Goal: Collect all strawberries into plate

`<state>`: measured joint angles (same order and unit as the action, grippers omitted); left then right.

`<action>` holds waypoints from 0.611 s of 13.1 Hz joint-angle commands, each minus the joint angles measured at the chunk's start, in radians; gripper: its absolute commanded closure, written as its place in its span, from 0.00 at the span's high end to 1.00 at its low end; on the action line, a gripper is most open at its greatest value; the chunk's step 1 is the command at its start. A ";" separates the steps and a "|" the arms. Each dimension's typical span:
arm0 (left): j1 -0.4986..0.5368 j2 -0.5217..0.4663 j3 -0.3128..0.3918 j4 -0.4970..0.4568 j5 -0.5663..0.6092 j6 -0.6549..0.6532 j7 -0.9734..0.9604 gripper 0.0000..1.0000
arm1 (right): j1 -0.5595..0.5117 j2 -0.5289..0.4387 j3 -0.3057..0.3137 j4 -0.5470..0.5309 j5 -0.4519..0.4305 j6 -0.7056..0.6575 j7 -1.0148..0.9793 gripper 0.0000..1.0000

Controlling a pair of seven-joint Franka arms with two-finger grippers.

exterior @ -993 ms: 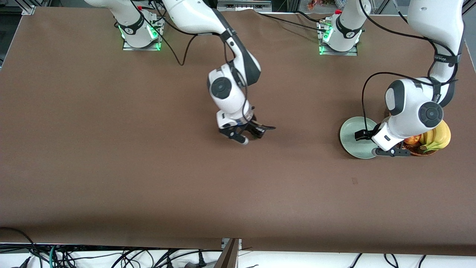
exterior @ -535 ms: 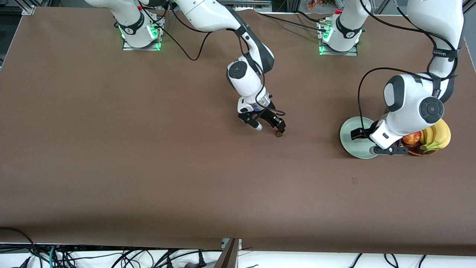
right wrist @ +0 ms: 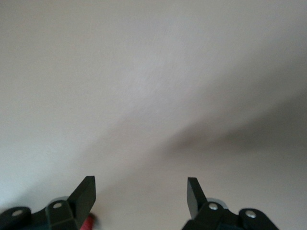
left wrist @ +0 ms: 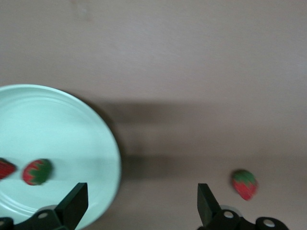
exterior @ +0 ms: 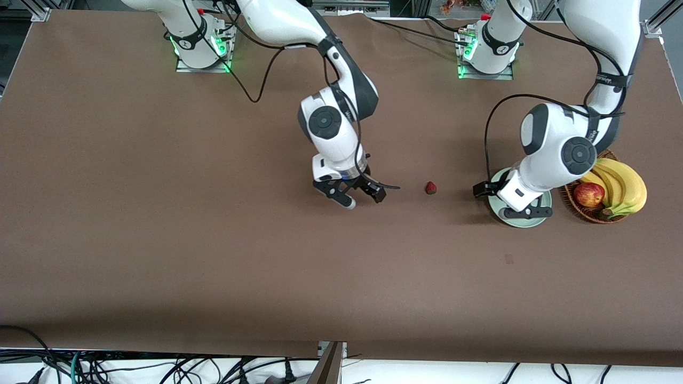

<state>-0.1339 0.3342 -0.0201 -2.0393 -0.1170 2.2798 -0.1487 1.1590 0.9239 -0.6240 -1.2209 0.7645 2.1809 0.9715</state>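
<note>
One strawberry (exterior: 430,188) is seen on the tabletop between the released right end effector (exterior: 356,197) and the plate (left wrist: 57,143), under the equally released left end effector (exterior: 507,202), which is nearer.

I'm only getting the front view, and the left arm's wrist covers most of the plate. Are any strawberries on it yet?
Observer: Yes. The left wrist view shows two strawberries lying on the plate, one of them cut off at the picture's edge.
Operator: Is the left gripper carrying anything?
Observer: No. The left gripper hangs over the plate's rim and the table beside it, jaws open with nothing between them.
Operator: And the right gripper?
Observer: The right gripper also has its jaws open, with bare table and a bit of a strawberry showing between them.
</note>
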 commanded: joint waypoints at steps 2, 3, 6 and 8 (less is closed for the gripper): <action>0.000 -0.024 -0.073 -0.033 0.063 0.009 -0.142 1.00 | -0.033 -0.106 -0.126 -0.023 -0.024 -0.257 -0.288 1.00; 0.000 -0.024 -0.099 -0.047 0.063 0.032 -0.179 1.00 | -0.032 -0.120 -0.178 -0.023 -0.030 -0.333 -0.327 1.00; -0.009 0.005 -0.194 -0.081 0.123 0.131 -0.392 1.00 | 0.075 -0.145 -0.390 -0.075 -0.028 -0.455 -0.439 1.00; -0.013 0.060 -0.251 -0.081 0.213 0.199 -0.559 1.00 | 0.119 -0.152 -0.459 -0.114 -0.028 -0.481 -0.490 1.00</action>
<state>-0.1433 0.3517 -0.2382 -2.1147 0.0257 2.4179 -0.5805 1.2021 0.7959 -1.0229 -1.2634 0.7555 1.7130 0.5263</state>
